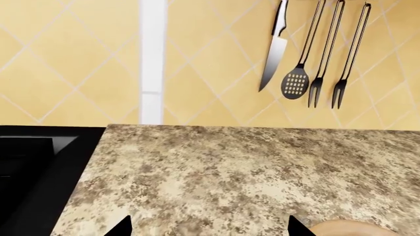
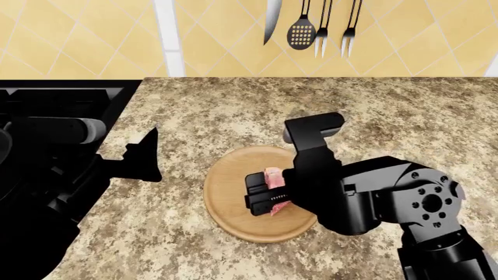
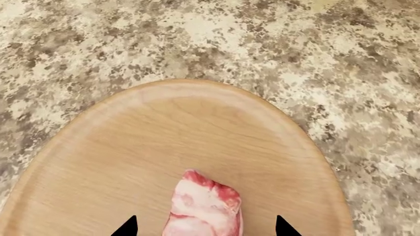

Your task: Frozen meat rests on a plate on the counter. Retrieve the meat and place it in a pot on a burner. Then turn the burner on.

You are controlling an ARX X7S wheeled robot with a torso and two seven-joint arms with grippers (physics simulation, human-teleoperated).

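On the granite counter (image 2: pixel 374 116), the frozen meat (image 2: pixel 273 177) lies on the wooden plate (image 2: pixel 233 186); the right gripper (image 2: pixel 269 195) straddles it, fingers parted. Left gripper (image 2: pixel 144 157) hovers left, spread.

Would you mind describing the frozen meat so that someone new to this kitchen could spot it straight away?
Start from the speckled granite counter below the yellow tiled wall. On it lies a round tan wooden plate, and on that plate, between the right gripper fingers, sits the frozen meat. It is the only pink-red, marbled chunk in sight.
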